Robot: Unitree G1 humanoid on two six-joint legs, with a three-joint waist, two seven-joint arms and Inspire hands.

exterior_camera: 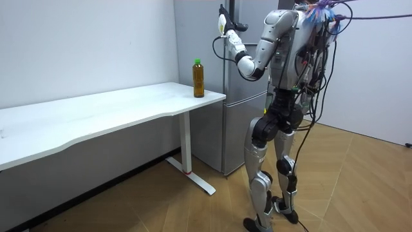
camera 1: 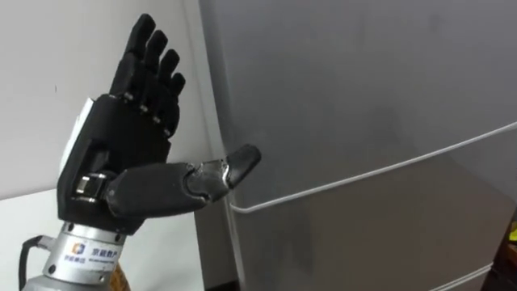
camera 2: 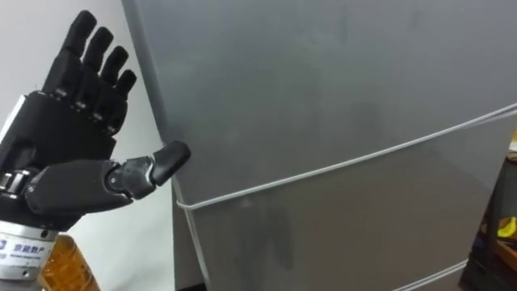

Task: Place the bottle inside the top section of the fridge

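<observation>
Beside the one grey metal fridge (camera 1: 363,97), the black left hand (camera 1: 113,162) holds its fingers (camera 1: 149,65) straight and spread; one amber, green-capped bottle (exterior_camera: 198,78) stands on the white table (exterior_camera: 96,119).

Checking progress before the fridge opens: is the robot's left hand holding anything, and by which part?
Nothing is held. The left hand is open, thumb at the edge of the fridge; the bottle stands on the table.
</observation>
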